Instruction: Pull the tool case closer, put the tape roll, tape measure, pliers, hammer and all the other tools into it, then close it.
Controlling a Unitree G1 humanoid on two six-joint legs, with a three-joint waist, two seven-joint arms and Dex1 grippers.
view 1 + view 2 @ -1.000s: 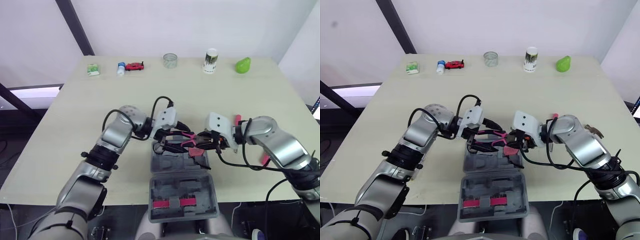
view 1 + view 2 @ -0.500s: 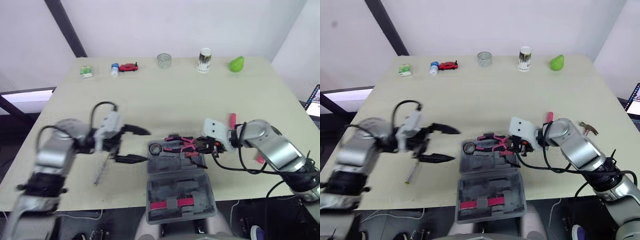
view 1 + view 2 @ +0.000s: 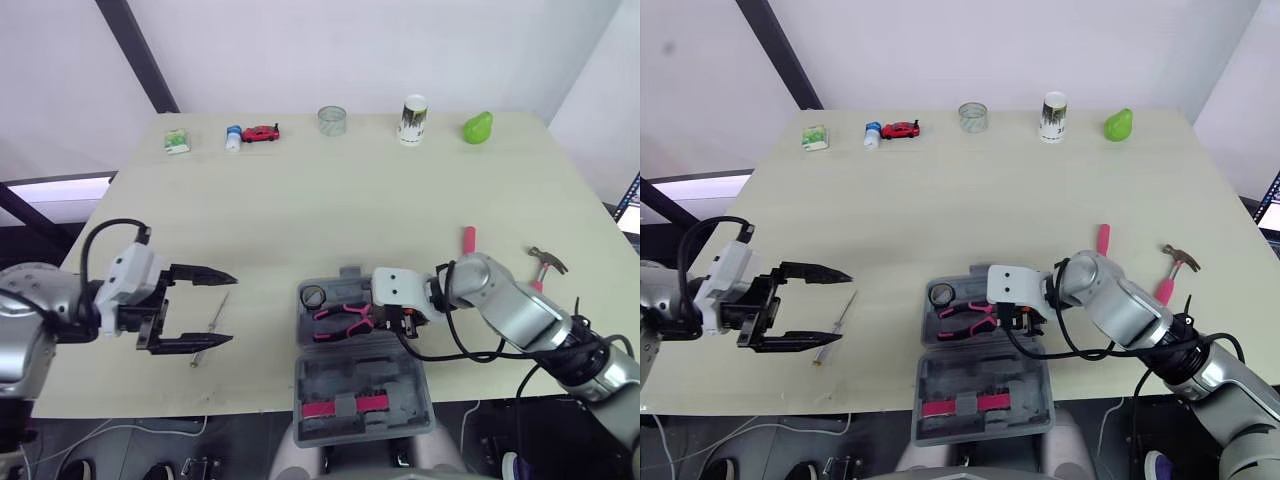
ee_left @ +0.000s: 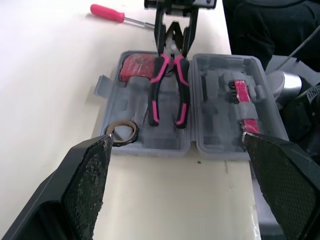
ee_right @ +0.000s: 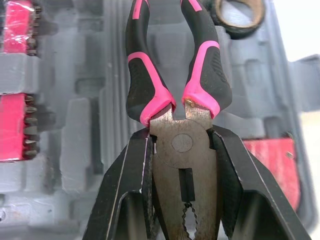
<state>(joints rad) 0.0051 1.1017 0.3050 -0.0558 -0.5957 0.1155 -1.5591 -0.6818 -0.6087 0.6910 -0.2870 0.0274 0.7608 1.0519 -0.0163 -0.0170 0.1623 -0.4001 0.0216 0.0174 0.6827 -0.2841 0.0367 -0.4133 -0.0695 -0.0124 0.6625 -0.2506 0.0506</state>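
Observation:
The grey tool case (image 3: 330,375) lies open near the table's front edge, lid toward me. Inside the tray are the tape roll (image 3: 314,296) and a red tape measure (image 4: 137,66). My right gripper (image 5: 181,136) is shut on the head of the pink-handled pliers, which is still held above the tray. My left gripper (image 3: 233,309) is open left of the case, its fingers high above a thin screwdriver (image 3: 210,330) on the table. The hammer (image 3: 545,265) and a pink-handled screwdriver (image 3: 467,240) lie to the right of the case.
A pink bit holder (image 3: 345,407) sits in the lid. Along the far edge stand a green box (image 3: 178,141), a small bottle (image 3: 232,137), a red toy car (image 3: 264,133), a glass jar (image 3: 333,120), a cup (image 3: 411,120) and a green pear (image 3: 480,128).
My left gripper has swung left from over the case, ending open over the thin screwdriver. My right gripper is lowering the pliers toward the tray. The camera shifted.

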